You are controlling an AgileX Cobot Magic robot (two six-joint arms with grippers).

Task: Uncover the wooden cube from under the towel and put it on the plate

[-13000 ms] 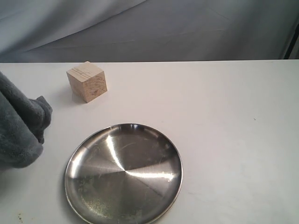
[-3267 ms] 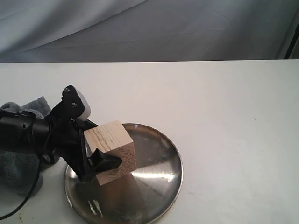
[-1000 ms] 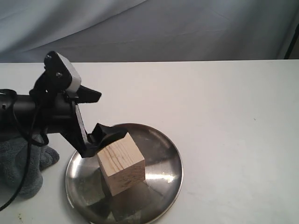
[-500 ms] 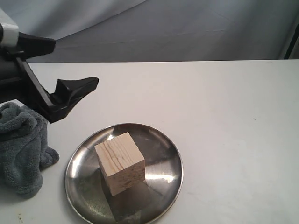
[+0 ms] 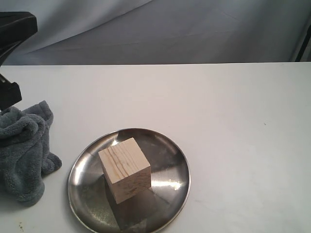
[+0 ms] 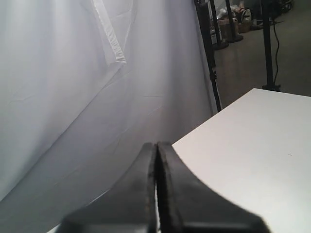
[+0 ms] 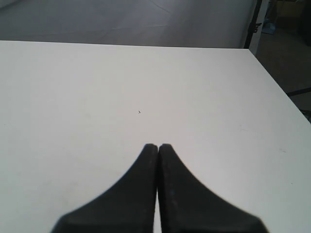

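Note:
The wooden cube [image 5: 125,169] stands on the steel plate [image 5: 167,148], left of the plate's middle, with nothing touching it. The grey-blue towel [image 5: 24,145] lies crumpled on the table to the plate's left. Only black parts of the left arm [image 5: 14,24] show at the exterior view's upper left edge, well above and away from the cube. In the left wrist view my left gripper [image 6: 157,144] has its fingers pressed together, empty, facing the curtain. My right gripper [image 7: 158,145] is shut and empty over bare table; the exterior view does not show it.
A grey curtain [image 5: 194,29] hangs behind the white table [image 5: 233,121]. The table's far edge and dark stands [image 6: 209,58] on the floor appear in the left wrist view.
The left gripper let go of the cube on the plate, then drew back up and to the left, almost out of the exterior view. The cube has stayed put.

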